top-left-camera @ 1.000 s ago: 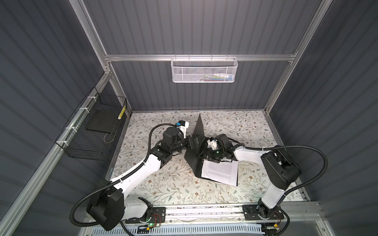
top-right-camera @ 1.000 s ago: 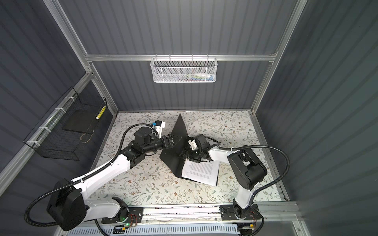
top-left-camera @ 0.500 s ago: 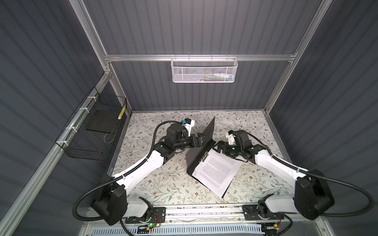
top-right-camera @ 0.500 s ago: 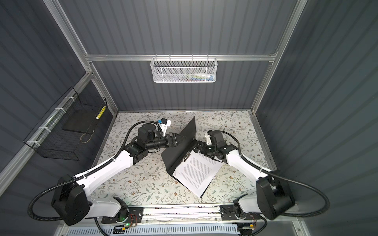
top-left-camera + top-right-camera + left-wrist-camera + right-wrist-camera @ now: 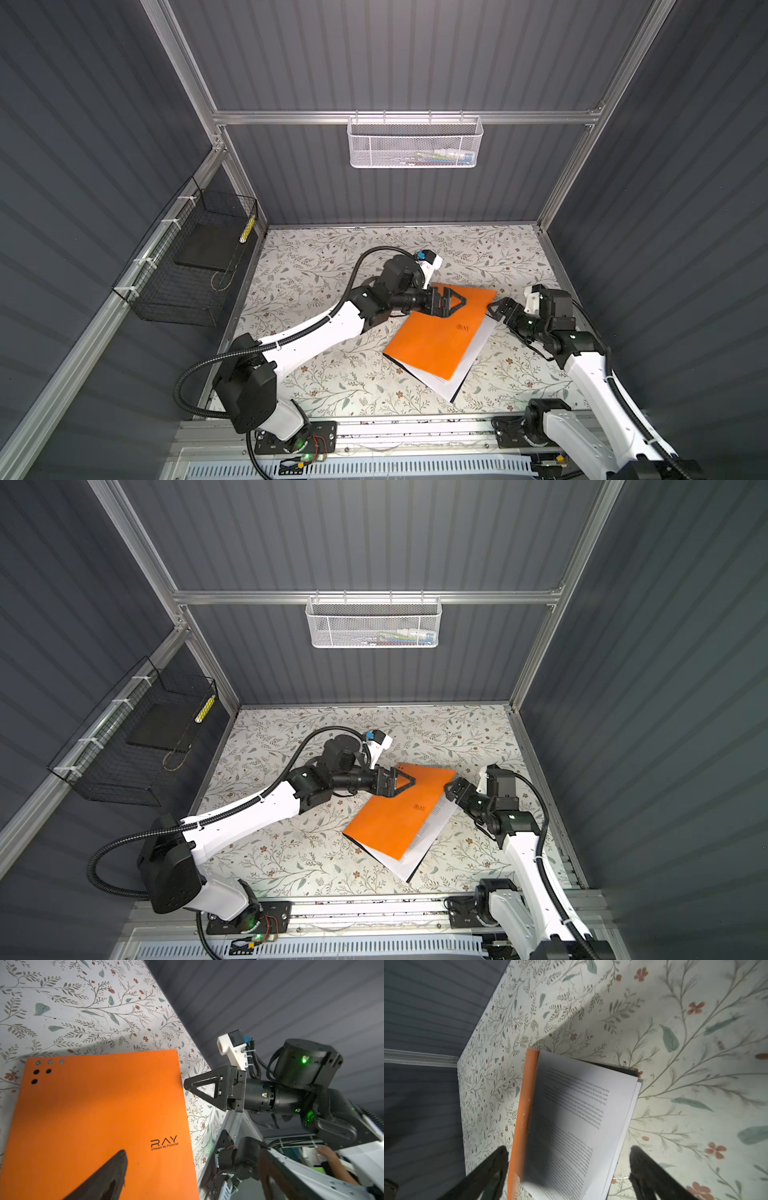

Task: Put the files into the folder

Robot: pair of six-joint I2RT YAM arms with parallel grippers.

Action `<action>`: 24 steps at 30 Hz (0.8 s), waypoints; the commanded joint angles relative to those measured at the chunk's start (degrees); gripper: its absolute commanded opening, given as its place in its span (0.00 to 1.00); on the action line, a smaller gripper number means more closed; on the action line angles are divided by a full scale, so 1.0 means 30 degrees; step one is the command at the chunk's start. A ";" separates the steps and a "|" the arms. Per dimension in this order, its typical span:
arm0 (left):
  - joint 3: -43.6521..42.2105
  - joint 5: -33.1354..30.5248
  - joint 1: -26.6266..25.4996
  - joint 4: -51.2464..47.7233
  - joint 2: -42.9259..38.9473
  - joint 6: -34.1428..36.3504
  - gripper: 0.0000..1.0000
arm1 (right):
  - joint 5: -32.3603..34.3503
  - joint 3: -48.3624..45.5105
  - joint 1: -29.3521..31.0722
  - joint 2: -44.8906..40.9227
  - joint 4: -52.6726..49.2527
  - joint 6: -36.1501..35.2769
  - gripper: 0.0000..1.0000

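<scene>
Folder [image 5: 440, 332] lies on the floral bench [image 5: 332, 257], right of centre, its orange cover over the files [image 5: 471, 353], whose white edges stick out along its right and near sides. Left gripper [image 5: 459, 300] hangs over the folder's far left corner, jaws wide apart and empty. Right gripper [image 5: 494, 311], also spread wide and empty, sits just beside the far right corner.
</scene>
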 commanded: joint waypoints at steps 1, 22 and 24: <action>0.1751 -0.4111 -0.0591 -0.3802 0.0306 0.1133 1.00 | -0.2051 -0.0549 -0.0112 0.0663 -0.0095 -0.0164 0.92; -1.5854 -2.3373 1.0910 1.0539 -0.8418 1.1471 1.00 | 1.2027 -0.4011 -0.0666 -0.0816 1.2041 -0.9620 0.99; -1.6949 -2.2072 1.1512 1.3668 -0.6847 1.1950 1.00 | 1.1780 -0.6117 -0.0787 -0.0313 1.7190 -1.0431 0.99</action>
